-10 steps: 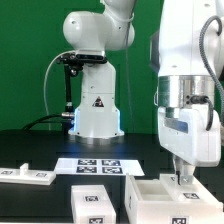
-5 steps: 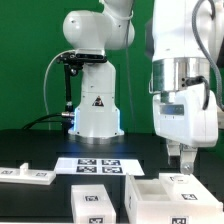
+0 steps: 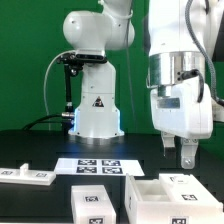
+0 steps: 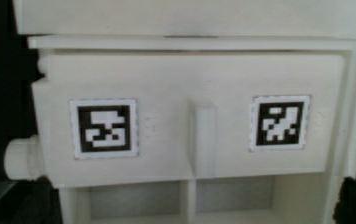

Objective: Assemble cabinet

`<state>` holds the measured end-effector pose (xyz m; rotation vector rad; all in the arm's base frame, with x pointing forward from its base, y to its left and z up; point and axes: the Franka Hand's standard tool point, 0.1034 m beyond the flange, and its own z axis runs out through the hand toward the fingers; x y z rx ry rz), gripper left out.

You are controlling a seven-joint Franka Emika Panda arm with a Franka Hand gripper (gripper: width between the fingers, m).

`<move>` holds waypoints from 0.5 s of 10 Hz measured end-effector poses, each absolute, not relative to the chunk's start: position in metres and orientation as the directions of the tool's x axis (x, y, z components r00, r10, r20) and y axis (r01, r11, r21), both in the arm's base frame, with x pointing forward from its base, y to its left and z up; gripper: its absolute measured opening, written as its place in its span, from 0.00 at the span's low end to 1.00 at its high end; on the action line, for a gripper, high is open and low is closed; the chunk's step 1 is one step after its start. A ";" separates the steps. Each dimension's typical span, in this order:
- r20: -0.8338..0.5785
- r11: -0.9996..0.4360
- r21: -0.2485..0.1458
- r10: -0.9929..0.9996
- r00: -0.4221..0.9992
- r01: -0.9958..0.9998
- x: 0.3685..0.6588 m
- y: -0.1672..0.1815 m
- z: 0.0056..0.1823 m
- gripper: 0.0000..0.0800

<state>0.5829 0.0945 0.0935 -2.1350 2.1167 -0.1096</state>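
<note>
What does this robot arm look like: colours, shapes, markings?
The arm is glossy white, made of fat rounded segments on a bulky base bearing a small black triangle sticker and a bluish glow low down. A silvery ring sits above the boxy white gripper, which ends in two short grey fingers. Thin dark cables run by the base.
</note>
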 end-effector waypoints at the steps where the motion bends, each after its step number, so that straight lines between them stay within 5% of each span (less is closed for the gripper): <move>1: -0.042 -0.006 -0.145 -0.999 0.012 -0.989 0.583 0.094 0.093 1.00; 5: 0.075 -0.429 -0.199 -0.903 0.423 -0.881 0.558 0.060 0.098 1.00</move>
